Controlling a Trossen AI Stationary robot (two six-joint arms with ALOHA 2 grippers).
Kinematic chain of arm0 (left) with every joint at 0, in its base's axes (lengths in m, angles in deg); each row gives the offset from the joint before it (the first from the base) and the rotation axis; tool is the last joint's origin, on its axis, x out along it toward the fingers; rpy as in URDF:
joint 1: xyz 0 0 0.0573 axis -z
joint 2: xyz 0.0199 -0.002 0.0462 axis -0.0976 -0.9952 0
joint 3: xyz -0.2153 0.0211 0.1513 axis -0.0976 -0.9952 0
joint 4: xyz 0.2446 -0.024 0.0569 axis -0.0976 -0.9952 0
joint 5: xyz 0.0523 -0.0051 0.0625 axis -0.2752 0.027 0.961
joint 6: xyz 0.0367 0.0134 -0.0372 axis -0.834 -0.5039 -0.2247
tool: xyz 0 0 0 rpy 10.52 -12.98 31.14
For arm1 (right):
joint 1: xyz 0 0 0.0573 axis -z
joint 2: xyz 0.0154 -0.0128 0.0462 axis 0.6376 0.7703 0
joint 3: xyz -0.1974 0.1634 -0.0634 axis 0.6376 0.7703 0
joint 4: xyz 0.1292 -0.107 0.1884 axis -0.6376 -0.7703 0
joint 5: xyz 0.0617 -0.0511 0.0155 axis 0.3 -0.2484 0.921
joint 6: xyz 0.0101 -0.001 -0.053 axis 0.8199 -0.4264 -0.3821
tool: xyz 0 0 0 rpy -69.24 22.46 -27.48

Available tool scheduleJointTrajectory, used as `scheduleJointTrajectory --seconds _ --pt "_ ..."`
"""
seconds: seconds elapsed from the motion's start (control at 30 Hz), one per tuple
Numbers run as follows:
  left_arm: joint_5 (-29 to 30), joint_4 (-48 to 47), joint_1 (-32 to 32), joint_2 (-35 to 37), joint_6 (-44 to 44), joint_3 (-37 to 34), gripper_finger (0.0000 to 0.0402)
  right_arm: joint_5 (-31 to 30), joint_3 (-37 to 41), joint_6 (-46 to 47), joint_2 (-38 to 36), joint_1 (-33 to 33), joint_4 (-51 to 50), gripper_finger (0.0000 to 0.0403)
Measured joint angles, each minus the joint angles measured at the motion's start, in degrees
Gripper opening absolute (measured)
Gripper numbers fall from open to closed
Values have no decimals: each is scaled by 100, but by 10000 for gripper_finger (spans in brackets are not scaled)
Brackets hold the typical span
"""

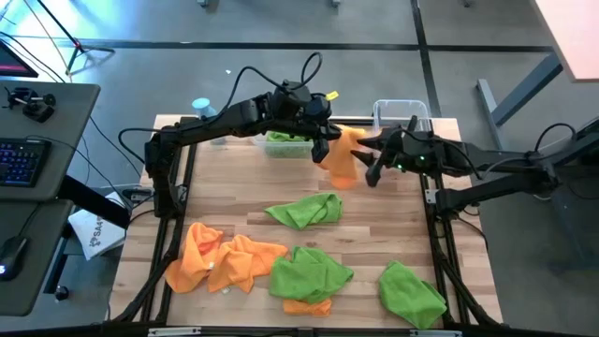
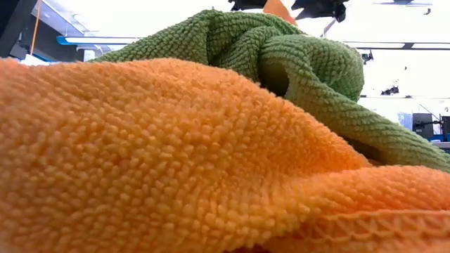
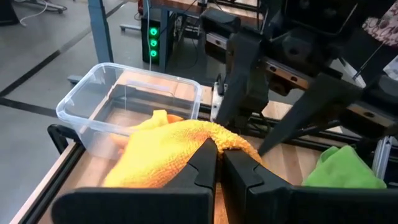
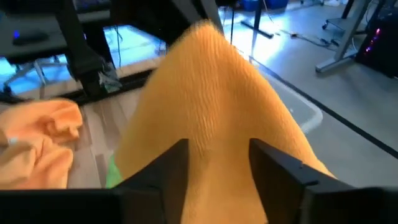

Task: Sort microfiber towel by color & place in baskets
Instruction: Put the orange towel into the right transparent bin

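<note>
My left gripper [image 1: 323,139] is shut on an orange towel [image 1: 343,161] over the table's far middle. The towel also shows in the left wrist view [image 3: 161,149] and the right wrist view [image 4: 211,99]. My right gripper [image 1: 372,161] is open just right of the towel. Its fingers [image 4: 166,171] point at the hanging cloth, and I cannot tell whether they touch it. The wider clear basket [image 1: 281,145] at the far edge holds green towels. The narrower clear basket [image 1: 402,110] stands at the far right and also shows in the left wrist view [image 3: 81,102]. My left gripper pinches a bunched fold at the orange towel's top [image 3: 229,142] between its two fingers. The fingers come from the table's left, slanting down. The towel hangs slack below them like a tent, its peak [image 4: 205,28] at the hold.
Loose towels lie on the table: a green one [image 1: 304,211] in the middle, an orange heap [image 1: 225,257] near left, a green one [image 1: 309,271] near middle and a green one [image 1: 412,292] near right. A light-blue bottle [image 1: 200,108] stands far left. Towels [image 2: 176,154] block the low view.
</note>
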Motion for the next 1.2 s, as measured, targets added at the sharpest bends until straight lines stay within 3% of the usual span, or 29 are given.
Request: scheduleJointTrajectory --seconds 0.17,0.43,0.53,0.7,0.77,1.2 --pt "7 14 43 0 8 0 0 285 -1 -337 330 207 596 205" --pt "-6 -17 168 0 -5 0 0 436 -1 -571 872 452 855 205" --pt "-8 -13 170 0 -6 0 0 436 -1 -770 931 454 1006 175" --pt "-25 -301 170 0 -73 0 0 436 -1 -891 871 451 990 47" --pt "1 -414 170 0 -155 0 3 431 -1 -1031 838 451 974 13" --pt "178 -1233 -85 90 -449 0 82 -335 1 -641 493 707 -13 5"
